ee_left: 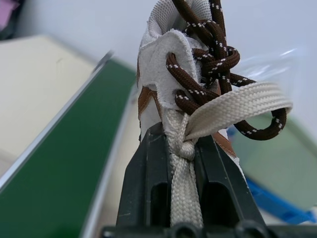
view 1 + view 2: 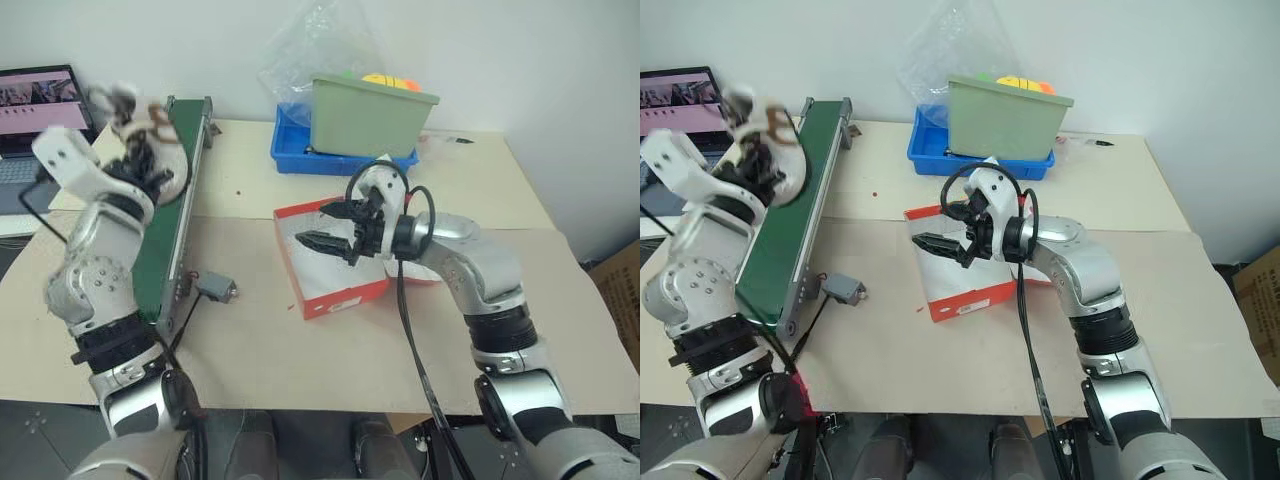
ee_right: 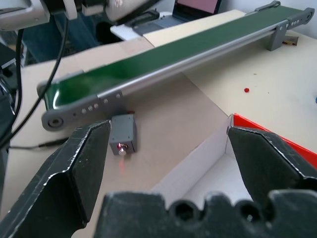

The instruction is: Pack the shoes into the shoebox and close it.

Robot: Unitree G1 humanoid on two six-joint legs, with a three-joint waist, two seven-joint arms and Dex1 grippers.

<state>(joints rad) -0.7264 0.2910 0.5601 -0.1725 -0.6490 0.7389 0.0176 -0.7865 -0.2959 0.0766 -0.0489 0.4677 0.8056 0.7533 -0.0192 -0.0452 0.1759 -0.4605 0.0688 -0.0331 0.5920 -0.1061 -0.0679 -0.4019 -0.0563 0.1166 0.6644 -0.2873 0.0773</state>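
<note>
A: Which step is the robot working on?

B: It is carrying the first shoe. The left gripper (image 1: 183, 148) is clamping one shoe (image 2: 140, 125) by the laced front part, with a cream pull loop and dark brown laces bunching just past the black fingers (image 1: 148, 173). The shoe is hanging in the air above the far end of the green conveyor belt (image 2: 165, 240), well apart from the box.

A: And where is the box sitting?

B: The shoebox (image 2: 335, 295) is lying open on the brown cardboard sheet (image 2: 300, 350) in the middle of the table, its white inside facing up. As far as I can see, nothing is lying in it yet.

A: What is the right arm doing?

B: The right gripper (image 2: 335, 228) is hovering over the open box with its jaws spread wide, gripping nothing.

A: So what is the next move asking for?

B: I judge the left arm needs to be swinging across toward the box, lowering the shoe inside the red walls and letting go. The right gripper is crowding that space, so it may need to be clearing out first. I cannot see where the second shoe is.
</note>
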